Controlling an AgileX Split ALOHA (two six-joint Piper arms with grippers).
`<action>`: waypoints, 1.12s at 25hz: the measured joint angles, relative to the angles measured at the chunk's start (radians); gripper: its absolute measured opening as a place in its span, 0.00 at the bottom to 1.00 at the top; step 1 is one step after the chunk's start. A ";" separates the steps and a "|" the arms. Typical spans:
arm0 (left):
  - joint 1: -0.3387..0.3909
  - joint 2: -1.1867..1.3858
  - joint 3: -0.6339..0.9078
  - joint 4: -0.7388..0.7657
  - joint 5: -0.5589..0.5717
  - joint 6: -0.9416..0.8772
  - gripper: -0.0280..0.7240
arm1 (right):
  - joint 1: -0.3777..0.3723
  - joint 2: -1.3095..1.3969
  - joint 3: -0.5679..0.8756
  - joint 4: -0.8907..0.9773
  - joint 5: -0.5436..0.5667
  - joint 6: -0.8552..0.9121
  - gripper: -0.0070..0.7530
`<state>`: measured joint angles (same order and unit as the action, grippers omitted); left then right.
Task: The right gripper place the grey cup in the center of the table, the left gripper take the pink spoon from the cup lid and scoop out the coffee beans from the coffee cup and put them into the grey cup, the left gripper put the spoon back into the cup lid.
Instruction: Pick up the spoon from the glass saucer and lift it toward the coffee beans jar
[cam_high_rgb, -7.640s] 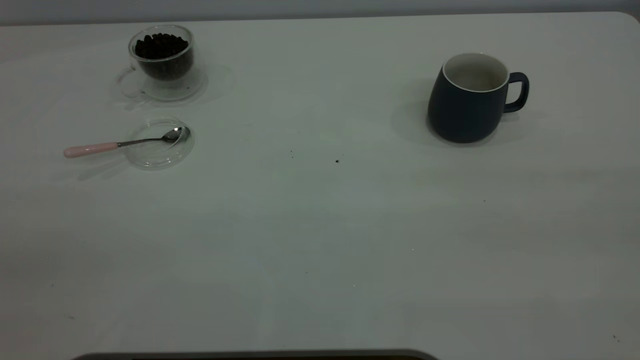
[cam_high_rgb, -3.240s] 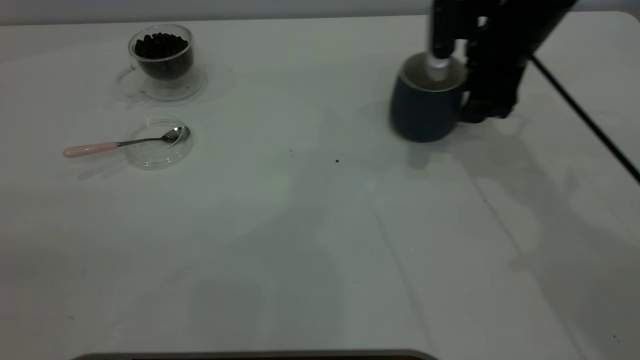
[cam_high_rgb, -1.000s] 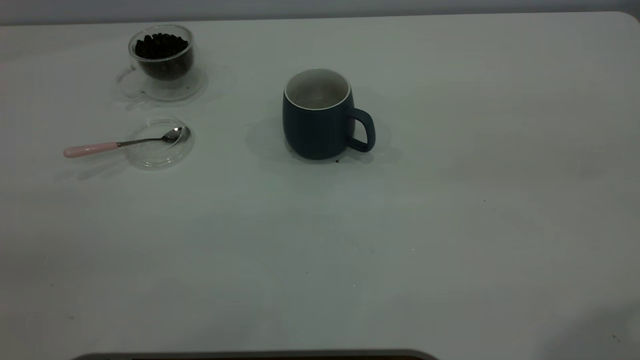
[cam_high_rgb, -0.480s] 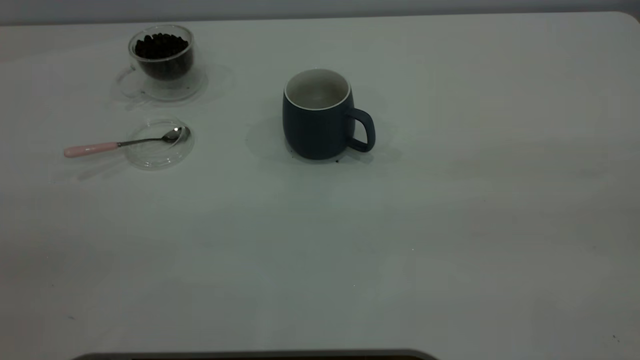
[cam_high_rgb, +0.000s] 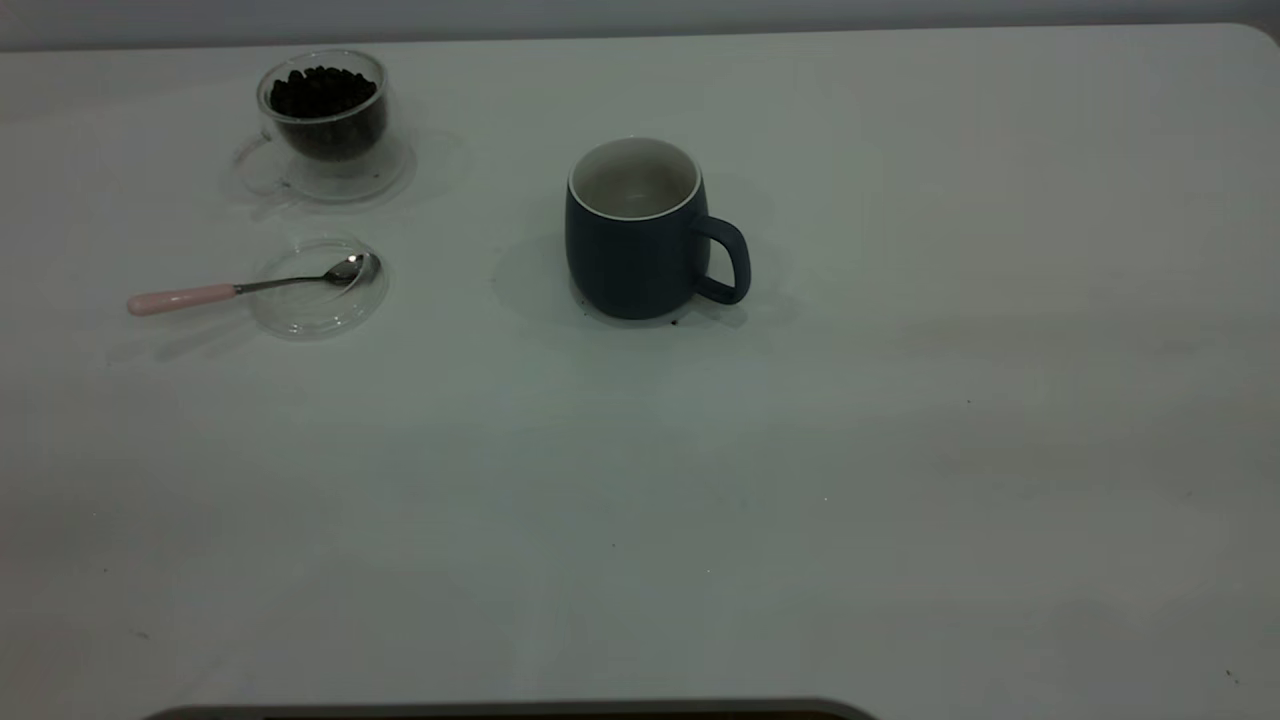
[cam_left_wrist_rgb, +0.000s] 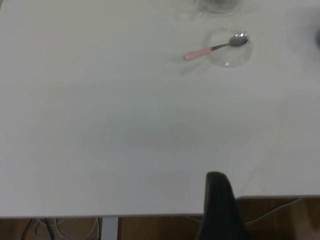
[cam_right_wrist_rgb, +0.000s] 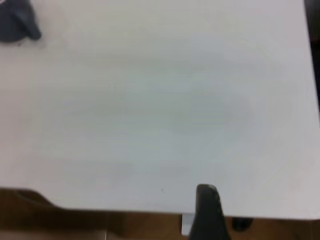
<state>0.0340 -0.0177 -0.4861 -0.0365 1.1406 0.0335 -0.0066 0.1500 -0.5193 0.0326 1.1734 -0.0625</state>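
The grey cup (cam_high_rgb: 640, 235) stands upright in the middle of the table (cam_high_rgb: 900, 450), handle to the right, with nothing showing inside. At the far left the coffee cup (cam_high_rgb: 322, 115) holds coffee beans (cam_high_rgb: 320, 92). In front of it lies the cup lid (cam_high_rgb: 318, 295), and the pink spoon (cam_high_rgb: 235, 289) rests with its bowl in the lid and its handle out to the left. Neither arm shows in the exterior view. My left gripper (cam_left_wrist_rgb: 219, 200) hangs back over the table's edge, far from the pink spoon (cam_left_wrist_rgb: 212, 48) and cup lid (cam_left_wrist_rgb: 230, 50). My right gripper (cam_right_wrist_rgb: 206, 207) is likewise back at the edge, far from the grey cup (cam_right_wrist_rgb: 15, 22).
A few dark specks lie on the table near the grey cup's base (cam_high_rgb: 676, 322). The table's rounded corner (cam_high_rgb: 1255, 35) is at the far right. A dark rim (cam_high_rgb: 500, 712) runs along the near edge.
The grey cup has gone from the far right to the table's middle, carried by the right arm, which has since left the exterior view. Over the last second nothing has moved.
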 joint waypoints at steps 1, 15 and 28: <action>0.000 0.000 0.000 0.000 0.000 0.000 0.77 | -0.003 -0.007 0.006 0.000 -0.013 0.000 0.79; 0.000 0.000 0.000 0.000 0.000 0.001 0.77 | -0.005 -0.115 0.049 -0.007 -0.047 0.023 0.79; 0.000 0.000 0.000 0.000 0.000 0.001 0.77 | -0.005 -0.117 0.049 -0.020 -0.047 0.022 0.79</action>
<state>0.0340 -0.0177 -0.4861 -0.0365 1.1406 0.0346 -0.0115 0.0329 -0.4701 0.0127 1.1264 -0.0403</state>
